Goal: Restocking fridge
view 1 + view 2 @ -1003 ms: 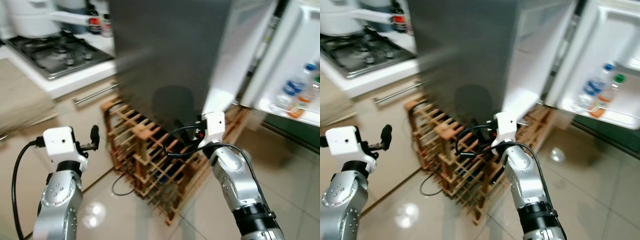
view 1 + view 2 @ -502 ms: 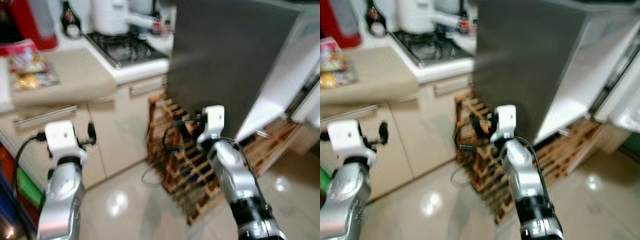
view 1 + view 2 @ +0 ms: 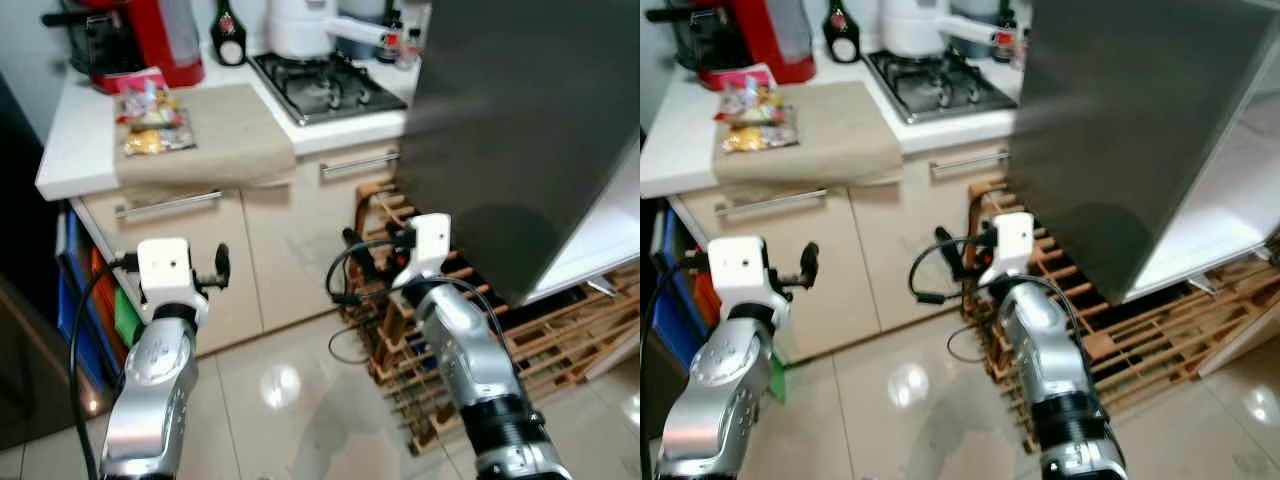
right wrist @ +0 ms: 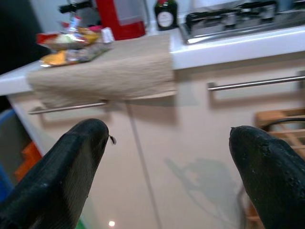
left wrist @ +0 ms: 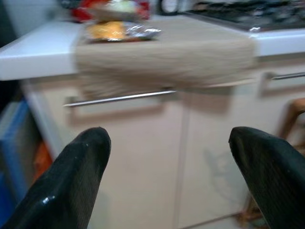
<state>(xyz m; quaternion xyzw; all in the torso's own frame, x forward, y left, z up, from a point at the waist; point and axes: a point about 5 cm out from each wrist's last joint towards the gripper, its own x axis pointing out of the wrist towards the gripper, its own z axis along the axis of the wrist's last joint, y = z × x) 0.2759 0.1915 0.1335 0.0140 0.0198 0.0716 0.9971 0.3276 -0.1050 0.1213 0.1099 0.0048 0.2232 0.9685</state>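
The dark grey side of the fridge (image 3: pixel 520 120) rises at the right, with the white inside of the open fridge beside it. Food packets (image 3: pixel 150 115) lie on a beige cloth (image 3: pixel 210 140) on the white counter at the left. My left gripper (image 5: pixel 169 143) is held up before the cabinet doors, open, with nothing between its fingers (image 5: pixel 71 181). My right gripper (image 4: pixel 167 138) is open and empty too, facing the same cabinets, in front of the wine rack. The packets (image 4: pixel 71 45) lie well beyond both grippers.
A wooden wine rack (image 3: pixel 480 330) stands on the floor under the fridge side. On the counter are a gas hob (image 3: pixel 325 85), a red coffee machine (image 3: pixel 150 40) and a dark bottle (image 3: pixel 228 20). Blue boards (image 3: pixel 75 290) sit at the far left. The floor is glossy tile (image 3: pixel 280 400).
The view has swung left: the open fridge door with its bottles has left the picture, and the counter with the packets has come in. Both arms stay held forward, grippers open.
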